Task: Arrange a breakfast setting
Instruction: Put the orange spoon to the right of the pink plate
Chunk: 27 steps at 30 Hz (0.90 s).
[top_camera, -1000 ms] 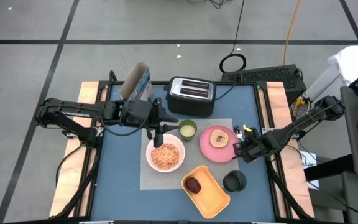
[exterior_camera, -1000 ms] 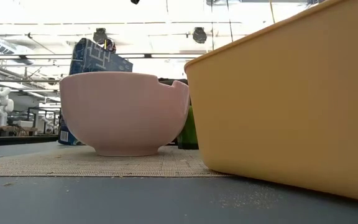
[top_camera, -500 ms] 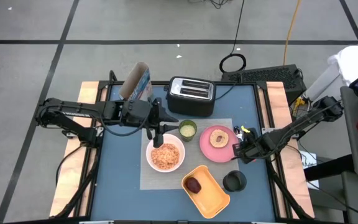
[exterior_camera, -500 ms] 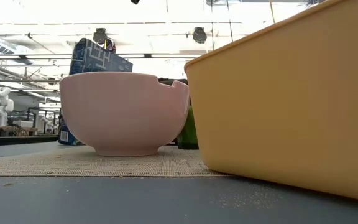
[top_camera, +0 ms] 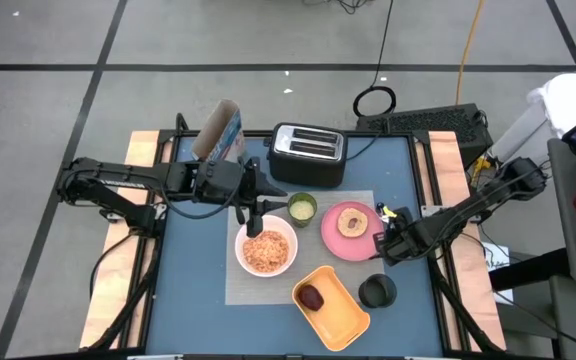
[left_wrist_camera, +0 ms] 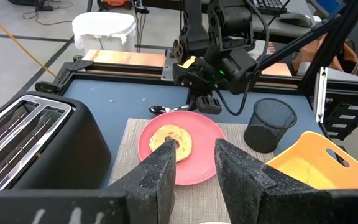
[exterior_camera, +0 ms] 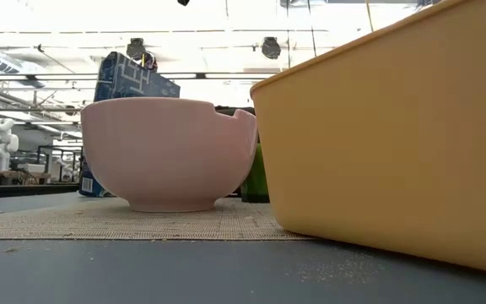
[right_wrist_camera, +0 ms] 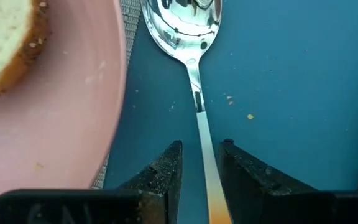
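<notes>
Right end effector [right_wrist_camera: 199, 163] straddles the spoon [right_wrist_camera: 191, 56] handle beside the pink plate [right_wrist_camera: 55, 124]. Thin, stiff, slick metal, so hold mid-handle. Left end effector [left_wrist_camera: 191, 168] hovers part-open, empty.

Bright, even overhead light throughout; ceiling lamps glare behind the bowl [exterior_camera: 169, 154], and the spoon [right_wrist_camera: 191, 43] mirrors them, perhaps slightly blurred.

Placemat [top_camera: 268, 290]: grey woven.
Bowl [top_camera: 266, 250]: white in the high view, pinkish in the low view; orange-brown flakes inside.
Plate [top_camera: 332, 240]: pink.
Bread [top_camera: 352, 221]: toasted brown, paler centre.
Cup [top_camera: 301, 208]: pale green.
Tray [top_camera: 340, 310]: orange.
Toaster [top_camera: 307, 155]: black and silver.
Spoon [right_wrist_camera: 188, 37]: shiny silver.
Table [top_camera: 193, 270]: blue.
</notes>
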Each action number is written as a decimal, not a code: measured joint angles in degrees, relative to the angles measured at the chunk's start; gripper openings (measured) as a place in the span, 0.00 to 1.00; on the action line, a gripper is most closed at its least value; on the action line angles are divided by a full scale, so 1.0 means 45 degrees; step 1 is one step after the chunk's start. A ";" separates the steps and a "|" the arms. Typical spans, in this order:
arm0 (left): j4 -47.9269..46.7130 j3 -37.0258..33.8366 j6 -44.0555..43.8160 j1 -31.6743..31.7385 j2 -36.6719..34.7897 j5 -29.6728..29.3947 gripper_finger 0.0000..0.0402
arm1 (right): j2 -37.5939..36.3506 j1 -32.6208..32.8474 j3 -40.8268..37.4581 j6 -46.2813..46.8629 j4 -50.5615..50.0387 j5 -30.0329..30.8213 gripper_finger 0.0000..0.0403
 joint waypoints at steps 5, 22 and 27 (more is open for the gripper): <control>-0.0004 0.0000 -0.0029 -0.0003 0.0000 0.0004 0.29 | 0.0251 0.0000 0.0000 0.0000 0.0000 -0.0008 0.24; -0.0002 0.0000 -0.0024 -0.0002 0.0000 0.0004 0.29 | 0.0381 0.0000 0.0015 0.0044 0.0967 -0.0367 0.24; -0.0005 -0.0002 -0.0024 -0.0004 0.0000 0.0004 0.29 | 0.0376 0.0000 0.0015 0.0348 0.1200 -0.0367 0.24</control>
